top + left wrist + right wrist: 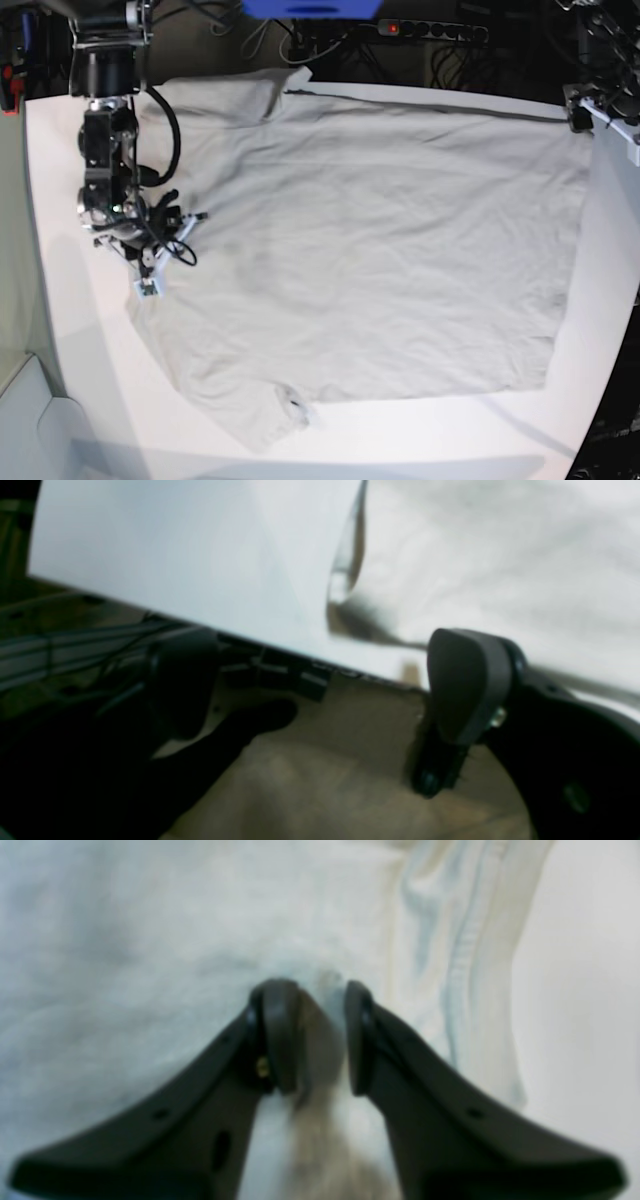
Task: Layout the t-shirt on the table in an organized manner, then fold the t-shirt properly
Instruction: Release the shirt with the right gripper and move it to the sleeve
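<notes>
The t-shirt [360, 240] lies spread nearly flat across the white bench [60, 330], covering most of its middle. Nearest the base camera, a sleeve with a small dark opening sits by the front edge, slightly bunched. A sleeve reaches toward the far edge near a power strip [430, 30] with a red light, and the straight hem runs down the side on that view's right.

On the base view's left, the right gripper [150, 262] is down at the shirt's side edge. In the right wrist view its two dark fingers [280, 1035] stand close together with a ridge of the pale fabric [320, 990] raised between them, pinching the cloth; a folded, seamed edge of the shirt runs beside them, with bare bench beyond.

The left gripper [325, 680] shows in its own wrist view and at the base view's top right. Its fingers [465, 680] are spread wide apart with nothing between them, hanging off the bench edge over the brownish floor [350, 780]. Beyond them, a shirt edge [500, 555] lies on the bench, with a dark shadowed fold where the cloth lifts.
</notes>
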Robot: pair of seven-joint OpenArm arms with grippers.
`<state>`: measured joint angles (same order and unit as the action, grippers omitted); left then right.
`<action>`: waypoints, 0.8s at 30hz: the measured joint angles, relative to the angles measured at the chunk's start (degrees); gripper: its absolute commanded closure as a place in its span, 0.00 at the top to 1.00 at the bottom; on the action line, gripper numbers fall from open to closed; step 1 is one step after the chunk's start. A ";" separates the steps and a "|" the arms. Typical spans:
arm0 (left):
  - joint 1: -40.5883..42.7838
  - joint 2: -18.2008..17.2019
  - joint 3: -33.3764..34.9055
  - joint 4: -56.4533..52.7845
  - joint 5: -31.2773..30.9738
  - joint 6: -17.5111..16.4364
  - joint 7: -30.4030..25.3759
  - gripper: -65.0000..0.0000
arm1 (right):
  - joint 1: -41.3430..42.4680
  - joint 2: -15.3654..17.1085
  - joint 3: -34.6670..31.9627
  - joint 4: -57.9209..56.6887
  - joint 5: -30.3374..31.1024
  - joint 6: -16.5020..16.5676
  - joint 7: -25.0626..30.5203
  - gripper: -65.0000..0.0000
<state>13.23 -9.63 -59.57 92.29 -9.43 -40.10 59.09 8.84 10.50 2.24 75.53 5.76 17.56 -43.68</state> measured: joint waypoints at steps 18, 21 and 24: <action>-1.53 0.15 0.28 5.79 -0.11 -0.02 3.89 1.00 | -5.75 2.10 5.38 16.83 -0.42 -0.35 2.93 0.10; -1.53 0.26 0.39 5.79 -0.52 -0.02 3.72 1.00 | -8.98 1.99 5.01 25.38 0.44 -0.37 1.55 0.10; -1.09 0.39 0.39 5.55 -0.44 -0.02 3.65 1.00 | -12.68 1.86 4.83 29.94 -0.02 -0.22 -1.18 0.10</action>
<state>12.14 -9.23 -59.18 97.84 -9.87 -40.12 62.74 -3.84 12.36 7.07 105.47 5.74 17.34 -44.86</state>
